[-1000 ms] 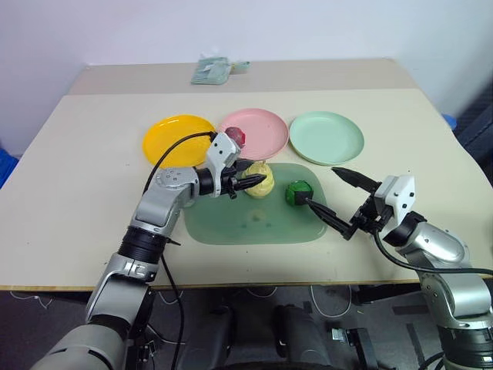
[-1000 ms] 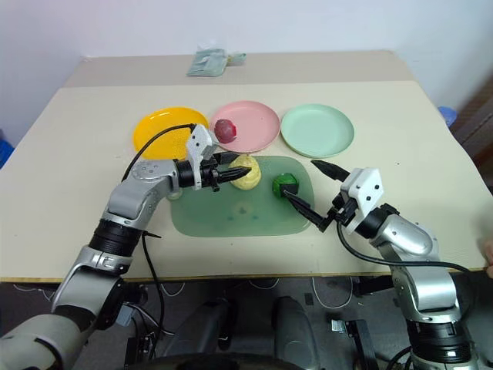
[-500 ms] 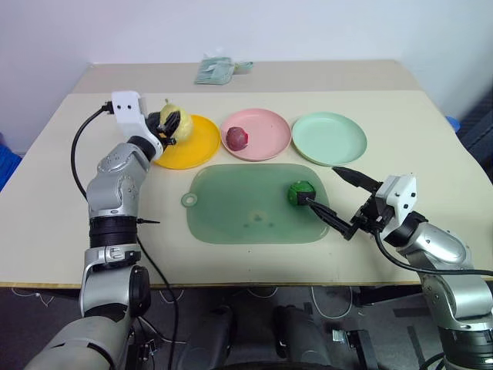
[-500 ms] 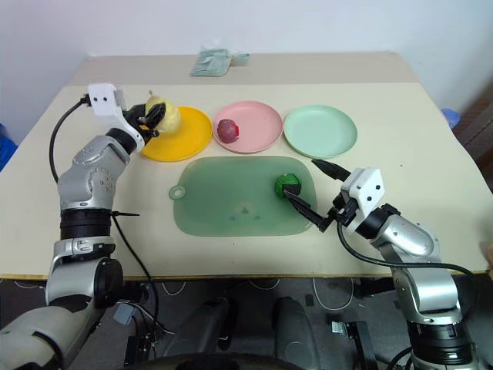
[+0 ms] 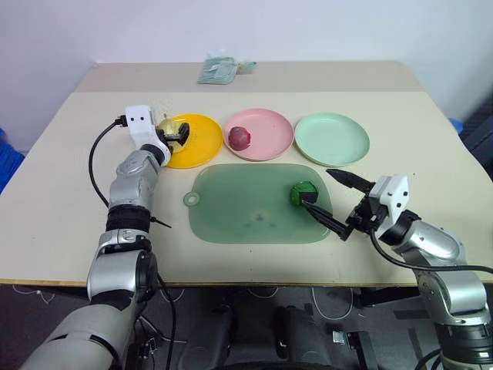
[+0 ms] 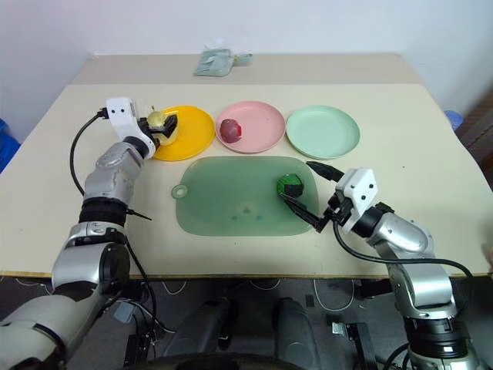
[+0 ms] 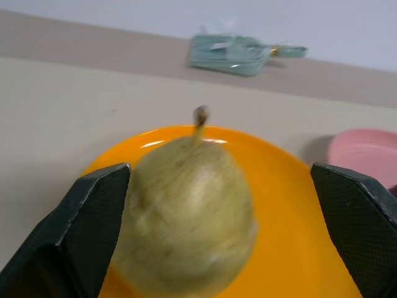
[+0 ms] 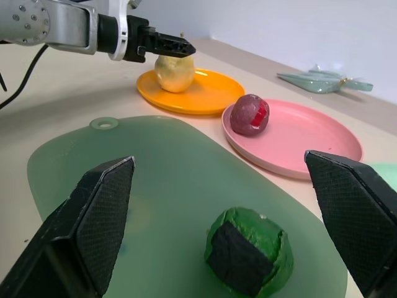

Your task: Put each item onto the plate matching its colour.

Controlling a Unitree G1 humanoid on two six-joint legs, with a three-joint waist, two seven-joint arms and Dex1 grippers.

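The pale yellow item (image 5: 167, 127) stands upright on the yellow plate (image 5: 199, 143), stem up. My left gripper (image 5: 176, 133) is open, its fingers (image 7: 93, 230) spread wide on either side of that item. The dark red item (image 5: 240, 137) lies on the pink plate (image 5: 269, 139). The mint green plate (image 5: 331, 139) has nothing on it. The green-and-black ball (image 5: 302, 193) rests on the right part of the translucent green mat (image 5: 239, 212). My right gripper (image 5: 316, 186) hangs open just right of the ball, one fingertip beside it, not touching that I can tell.
A clear bag (image 5: 219, 71) with greenish contents lies at the table's far edge. The three plates stand in a row behind the mat. Bare beige table (image 5: 431, 154) surrounds them on both sides.
My left gripper carried the yellow item from the mat to the yellow plate, then opened and let it go there. The right arm stayed in place.
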